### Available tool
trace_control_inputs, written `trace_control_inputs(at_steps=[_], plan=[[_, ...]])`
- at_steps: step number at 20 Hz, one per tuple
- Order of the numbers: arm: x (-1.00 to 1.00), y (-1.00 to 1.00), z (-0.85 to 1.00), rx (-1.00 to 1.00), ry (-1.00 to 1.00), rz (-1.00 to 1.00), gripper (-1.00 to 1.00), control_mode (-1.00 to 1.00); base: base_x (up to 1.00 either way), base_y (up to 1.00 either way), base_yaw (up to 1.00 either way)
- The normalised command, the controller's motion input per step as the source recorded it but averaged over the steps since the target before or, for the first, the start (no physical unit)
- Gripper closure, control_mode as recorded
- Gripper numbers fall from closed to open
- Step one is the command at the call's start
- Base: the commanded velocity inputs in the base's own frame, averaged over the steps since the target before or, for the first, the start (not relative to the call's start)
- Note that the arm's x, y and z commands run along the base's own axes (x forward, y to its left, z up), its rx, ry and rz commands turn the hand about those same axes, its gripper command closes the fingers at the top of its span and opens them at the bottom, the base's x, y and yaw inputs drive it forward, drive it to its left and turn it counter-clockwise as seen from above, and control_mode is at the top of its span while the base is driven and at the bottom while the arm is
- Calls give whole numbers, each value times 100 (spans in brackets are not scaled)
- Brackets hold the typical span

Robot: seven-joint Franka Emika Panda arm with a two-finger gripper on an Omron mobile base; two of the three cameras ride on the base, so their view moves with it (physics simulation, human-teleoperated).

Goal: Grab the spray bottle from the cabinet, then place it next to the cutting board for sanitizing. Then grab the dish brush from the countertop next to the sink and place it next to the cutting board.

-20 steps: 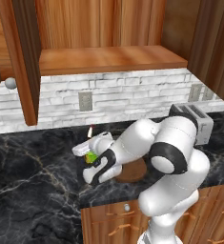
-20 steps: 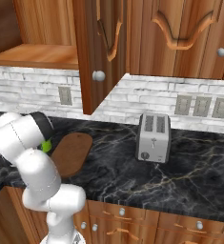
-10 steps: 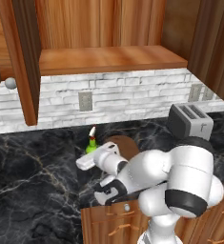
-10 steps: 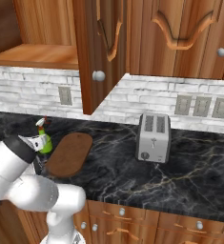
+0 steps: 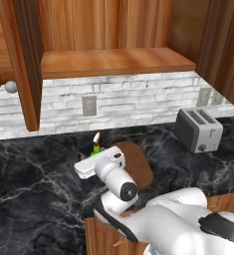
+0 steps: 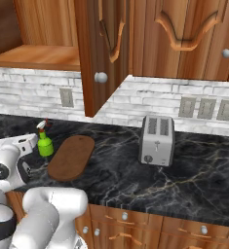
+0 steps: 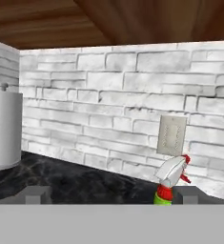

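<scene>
Now the spray bottle [image 6: 45,144] stands free beside the right fingertip [image 7: 186,194] of the spread-apart pincer [image 7: 111,195].

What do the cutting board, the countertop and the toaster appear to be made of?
Cutting board: probably wood, dark brown and matte, with faint grain.
Countertop: looks like polished black marble, with thin pale veins and soft reflections.
Toaster: apparently brushed metal, grey with a dull sheen.

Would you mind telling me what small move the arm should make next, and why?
Probably back the gripper away from the spray bottle and lift clear. The bottle stands upright on the countertop just beside the cutting board's left end, and in the hand view the fingers appear spread, so the first placement looks done; the dish brush comes next.
</scene>
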Motion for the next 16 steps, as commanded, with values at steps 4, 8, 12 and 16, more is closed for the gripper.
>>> trace_control_inputs(at_steps=[4, 8, 12, 16], plan=[[-19, -21, 100, 4, 0, -18, -100, -100, 0, 0, 0], [-26, -26, 100, 3, 7, -16, -100, -100, 0, 0, 0], [-19, -29, 100, 1, 38, -15, -100, -100, 0, 0, 0], [-16, -48, 83, 2, 61, -8, -100, -100, 0, 0, 0]])
